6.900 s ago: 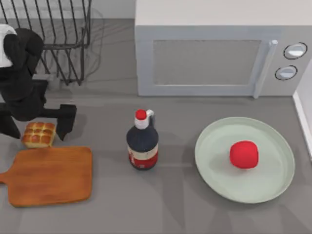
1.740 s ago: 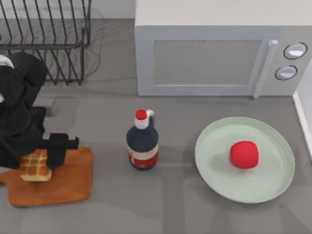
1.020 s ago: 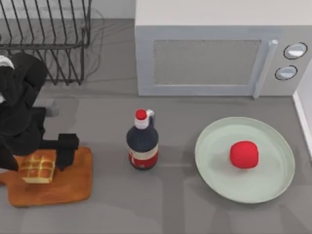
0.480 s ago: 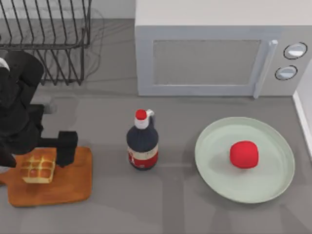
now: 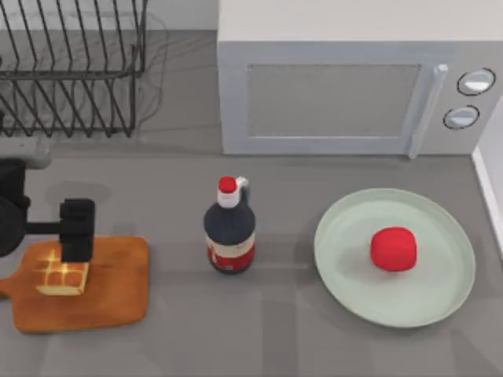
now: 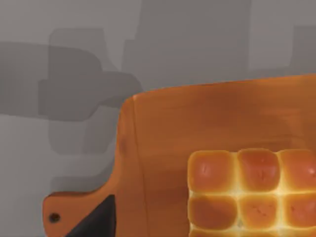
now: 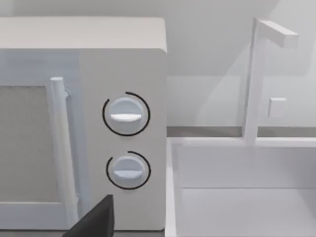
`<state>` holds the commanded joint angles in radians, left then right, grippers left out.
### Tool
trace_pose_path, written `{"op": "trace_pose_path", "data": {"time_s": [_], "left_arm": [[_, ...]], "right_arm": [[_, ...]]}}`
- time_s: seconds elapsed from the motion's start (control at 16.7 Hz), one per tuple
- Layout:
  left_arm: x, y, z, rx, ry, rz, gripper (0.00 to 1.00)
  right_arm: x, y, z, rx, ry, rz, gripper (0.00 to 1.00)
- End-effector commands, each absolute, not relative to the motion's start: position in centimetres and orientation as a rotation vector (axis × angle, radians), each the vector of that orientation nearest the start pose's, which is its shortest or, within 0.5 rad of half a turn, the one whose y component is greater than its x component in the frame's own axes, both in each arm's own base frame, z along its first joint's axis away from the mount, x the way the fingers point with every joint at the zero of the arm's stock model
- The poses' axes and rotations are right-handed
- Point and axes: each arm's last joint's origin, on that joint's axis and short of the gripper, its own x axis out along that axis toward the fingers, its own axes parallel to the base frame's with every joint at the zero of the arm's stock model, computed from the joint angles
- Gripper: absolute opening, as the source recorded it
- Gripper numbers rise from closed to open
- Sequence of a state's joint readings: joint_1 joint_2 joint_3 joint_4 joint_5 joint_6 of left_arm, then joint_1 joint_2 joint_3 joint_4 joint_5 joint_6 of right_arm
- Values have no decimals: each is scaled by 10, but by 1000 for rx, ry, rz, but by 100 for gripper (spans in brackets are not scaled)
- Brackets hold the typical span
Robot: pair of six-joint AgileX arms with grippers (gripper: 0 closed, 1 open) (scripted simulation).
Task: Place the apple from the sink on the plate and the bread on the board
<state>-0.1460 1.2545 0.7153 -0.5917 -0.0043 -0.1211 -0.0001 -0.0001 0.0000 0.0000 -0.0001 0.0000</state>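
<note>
The bread (image 5: 61, 275) lies flat on the left part of the wooden board (image 5: 106, 287), also close up as bread (image 6: 252, 190) on board (image 6: 177, 123) in the left wrist view. My left gripper (image 5: 35, 233) hangs open above the board's far left edge. One dark finger (image 5: 77, 229) stands just over the bread's far side, apart from it. The red apple (image 5: 393, 249) rests in the middle of the mint-green plate (image 5: 346, 267). Of my right gripper one dark fingertip (image 7: 96, 221) shows, open and holding nothing, facing the microwave (image 7: 84, 123) and the white sink (image 7: 237, 197).
A dark bottle with a red cap (image 5: 229, 228) stands between board and plate. The microwave (image 5: 346, 86) fills the back, a wire dish rack (image 5: 75, 67) the back left. The sink's rim (image 5: 491, 192) runs along the right edge.
My left gripper set the bread on the board, opened, and has now risen and drawn back to the left. Apple, plate and bottle have not moved.
</note>
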Motion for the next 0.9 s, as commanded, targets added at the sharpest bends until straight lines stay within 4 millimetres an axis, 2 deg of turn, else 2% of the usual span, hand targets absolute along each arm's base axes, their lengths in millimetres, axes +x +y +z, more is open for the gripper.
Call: {"op": "trace_pose_path", "data": {"time_s": [0.3, 0.54, 0.72, 0.9], "left_arm": [[174, -18, 197, -40, 790, -60, 100], [139, -9, 189, -36, 494, -46, 100], [119, -5, 181, -25, 264, -31, 100], [109, -3, 169, -12, 97, -13, 100]], "right_arm": [[106, -1, 160, 0, 0, 0, 100], [106, -1, 160, 0, 0, 0, 100], [106, -1, 160, 0, 0, 0, 100], [106, -1, 160, 0, 0, 0, 100]]}}
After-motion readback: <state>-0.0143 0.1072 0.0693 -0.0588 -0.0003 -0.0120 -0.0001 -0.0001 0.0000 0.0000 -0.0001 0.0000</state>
